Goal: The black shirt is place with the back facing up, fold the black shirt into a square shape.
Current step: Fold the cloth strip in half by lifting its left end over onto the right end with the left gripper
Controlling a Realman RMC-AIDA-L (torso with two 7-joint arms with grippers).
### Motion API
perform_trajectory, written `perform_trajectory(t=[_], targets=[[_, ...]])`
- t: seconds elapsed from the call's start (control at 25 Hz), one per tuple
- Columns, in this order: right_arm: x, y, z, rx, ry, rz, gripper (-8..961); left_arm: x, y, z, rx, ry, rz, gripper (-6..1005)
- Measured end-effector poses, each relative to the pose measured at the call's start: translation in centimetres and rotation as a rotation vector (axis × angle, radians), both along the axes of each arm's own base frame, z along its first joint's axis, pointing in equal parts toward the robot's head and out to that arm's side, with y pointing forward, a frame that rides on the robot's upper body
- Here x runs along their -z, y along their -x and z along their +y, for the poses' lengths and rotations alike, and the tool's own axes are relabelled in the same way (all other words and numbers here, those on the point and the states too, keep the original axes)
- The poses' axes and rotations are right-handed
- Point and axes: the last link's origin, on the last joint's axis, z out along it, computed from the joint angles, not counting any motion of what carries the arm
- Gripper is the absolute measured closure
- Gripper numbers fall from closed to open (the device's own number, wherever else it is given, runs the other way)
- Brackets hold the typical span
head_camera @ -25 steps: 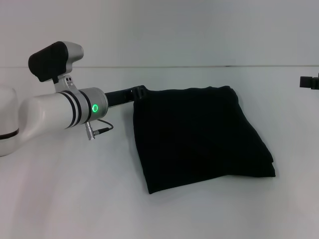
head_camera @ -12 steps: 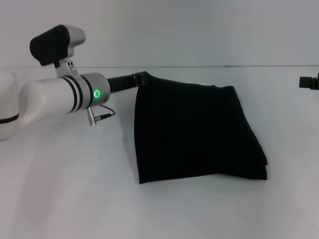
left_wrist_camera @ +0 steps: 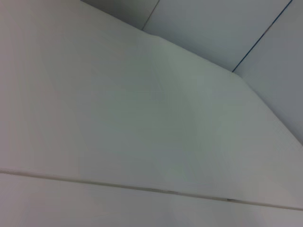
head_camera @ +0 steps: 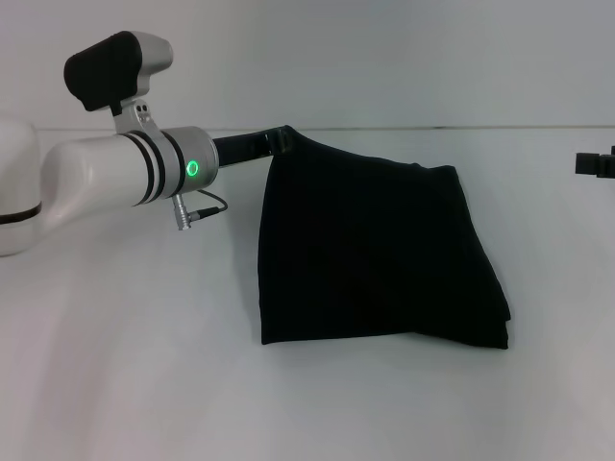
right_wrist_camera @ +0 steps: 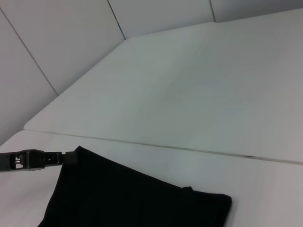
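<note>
The black shirt [head_camera: 375, 254] lies on the white tabletop [head_camera: 144, 384] already folded into a compact, roughly four-sided bundle, so I'd judge the folding nearly done, with its raised far-left corner left to lay flat and square up. The left gripper [head_camera: 282, 140], on an arm reaching across from the left, is clamped on that lifted corner. The right gripper [head_camera: 596, 161] sits parked at the far right edge, well apart; whether it is open I cannot tell.

Left claw [head_camera: 282, 141] pinching lifted black shirt [head_camera: 375, 254] corner
</note>
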Motion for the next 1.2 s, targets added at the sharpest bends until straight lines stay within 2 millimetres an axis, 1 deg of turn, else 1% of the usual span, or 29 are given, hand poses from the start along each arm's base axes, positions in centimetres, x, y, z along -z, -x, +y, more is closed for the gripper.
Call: perform_trajectory(t=[0.24,0.36,0.52,0.64,0.76,0.84,0.96,1.08,1.2], targets=[[0.2,0.1,0.0,-0.01,0.002,-0.003,58,-0.2,-0.4,0.3,0.01,-0.008,0.007,877],[0.2,0.2,0.1,-0.012,-0.001,-0.005,58,-0.8,-0.4,0.6,0.015,-0.029,0.013,865],[0.3,0.3,0.4,-0.019,-0.011,-0.008,58,-2.2,0.7,0.8,0.001,-0.072,0.016,849],[0.4,0.6,0.7,-0.031,-0.021,-0.015,58,-3.9,2.0,0.6,-0.017,-0.102,-0.002,778],[0.4,1.0,0.9,-0.066,-0.023,-0.03,58,-5.6,2.7,-0.2,0.017,-0.1,-0.031,706],[0.4,1.4,0.7,-0.113,-0.009,-0.046,59,-6.8,2.5,-1.5,0.105,-0.062,-0.048,659],[0.6,2.0,0.2,-0.189,0.028,-0.059,59,-7.8,1.5,-3.9,0.297,0.015,-0.036,576],[1.5,2.8,-0.4,-0.293,0.076,-0.072,59,-8.1,0.3,-5.9,0.492,0.087,-0.007,470],[2.8,3.7,-0.7,-0.376,0.119,-0.098,59,-7.6,-0.8,-7.1,0.664,0.152,0.04,354]])
